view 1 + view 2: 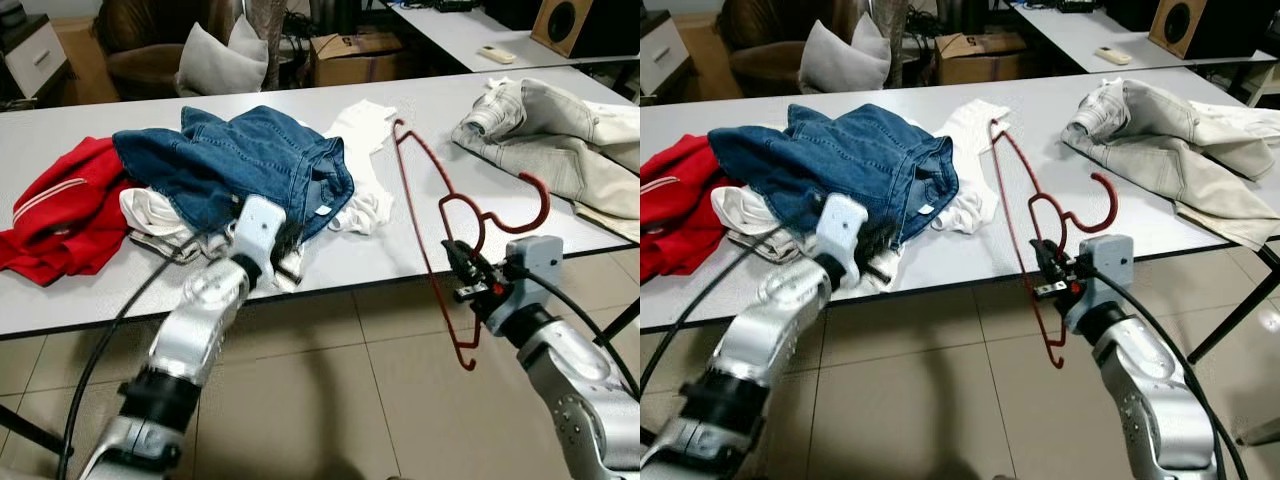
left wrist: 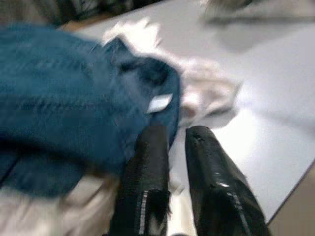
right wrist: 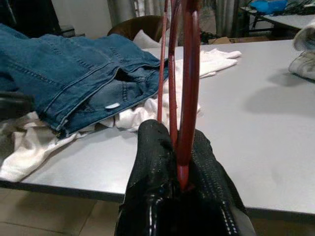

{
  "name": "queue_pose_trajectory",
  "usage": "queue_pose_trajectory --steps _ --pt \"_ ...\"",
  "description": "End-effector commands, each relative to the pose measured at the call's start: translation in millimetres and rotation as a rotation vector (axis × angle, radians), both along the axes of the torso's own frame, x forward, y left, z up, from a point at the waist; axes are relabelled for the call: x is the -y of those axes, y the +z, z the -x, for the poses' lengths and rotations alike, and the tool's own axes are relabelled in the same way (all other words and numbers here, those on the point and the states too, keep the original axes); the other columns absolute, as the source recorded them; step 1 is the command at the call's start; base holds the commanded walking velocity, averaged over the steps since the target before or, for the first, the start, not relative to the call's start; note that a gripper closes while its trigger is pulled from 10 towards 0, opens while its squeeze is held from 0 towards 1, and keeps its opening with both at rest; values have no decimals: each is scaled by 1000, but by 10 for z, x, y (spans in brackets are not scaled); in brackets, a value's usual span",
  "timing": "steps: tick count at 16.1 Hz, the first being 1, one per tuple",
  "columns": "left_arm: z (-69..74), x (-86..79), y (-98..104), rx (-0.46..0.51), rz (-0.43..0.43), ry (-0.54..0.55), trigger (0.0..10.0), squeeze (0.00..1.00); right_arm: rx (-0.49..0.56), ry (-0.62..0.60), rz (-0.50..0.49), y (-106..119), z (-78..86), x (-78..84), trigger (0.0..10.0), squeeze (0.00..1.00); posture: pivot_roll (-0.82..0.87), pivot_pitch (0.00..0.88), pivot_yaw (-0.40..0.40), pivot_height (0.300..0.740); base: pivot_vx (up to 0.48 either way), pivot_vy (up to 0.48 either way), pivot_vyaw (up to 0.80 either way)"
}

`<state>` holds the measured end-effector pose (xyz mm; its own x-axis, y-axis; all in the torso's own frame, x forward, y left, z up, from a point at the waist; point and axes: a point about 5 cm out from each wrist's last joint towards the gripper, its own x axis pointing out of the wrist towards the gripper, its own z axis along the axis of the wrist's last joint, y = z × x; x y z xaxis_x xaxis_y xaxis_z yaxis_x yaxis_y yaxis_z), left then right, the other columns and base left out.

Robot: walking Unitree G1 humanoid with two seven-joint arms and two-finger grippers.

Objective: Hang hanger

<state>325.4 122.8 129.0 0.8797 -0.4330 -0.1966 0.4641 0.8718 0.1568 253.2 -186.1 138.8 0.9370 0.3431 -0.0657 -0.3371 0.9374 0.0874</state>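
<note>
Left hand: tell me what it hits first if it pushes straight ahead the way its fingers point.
Most likely the blue denim garment. The left hand points at its folded edge on the table, with white cloth just beyond; the blurred view leaves depth unclear.

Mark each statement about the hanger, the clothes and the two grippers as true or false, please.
1. The right gripper holds the red hanger. True.
2. The hanger hangs on a rail. False: it is held in the air at the table edge.
3. The jeans lie on the floor. False: they lie on the table, on top of white clothes.
4. The left gripper is at the jeans pile, with a small gap between its fingers. True.
5. A red garment lies to the left of the jeans. True.
6. The hanger carries a shirt. False: it is bare.
</note>
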Motion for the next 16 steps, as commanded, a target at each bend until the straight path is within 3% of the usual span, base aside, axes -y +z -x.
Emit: queue_pose_trajectory --steps 1,4,7,15,16 --pt "17 -20 -42 -30 -29 58 10000 1000 3 10 10 24 -10 -43 10000 0 -211 0 35 740 0 0 0" --pt "74 32 -96 -65 3 41 10000 1000 2 16 18 21 -22 -51 10000 0 -208 0 31 740 0 0 0" --pt "118 122 -147 -91 -33 29 10000 1000 1 20 22 14 -11 -84 10000 0 -217 0 33 740 0 0 0" --pt "-111 258 -241 -134 -32 133 10000 1000 8 -16 26 25 37 -61 10000 0 -248 0 58 740 0 0 0" --pt "-161 246 -248 -128 -42 176 10000 784 10 -21 24 29 38 -58 10000 0 -256 0 68 740 0 0 0"
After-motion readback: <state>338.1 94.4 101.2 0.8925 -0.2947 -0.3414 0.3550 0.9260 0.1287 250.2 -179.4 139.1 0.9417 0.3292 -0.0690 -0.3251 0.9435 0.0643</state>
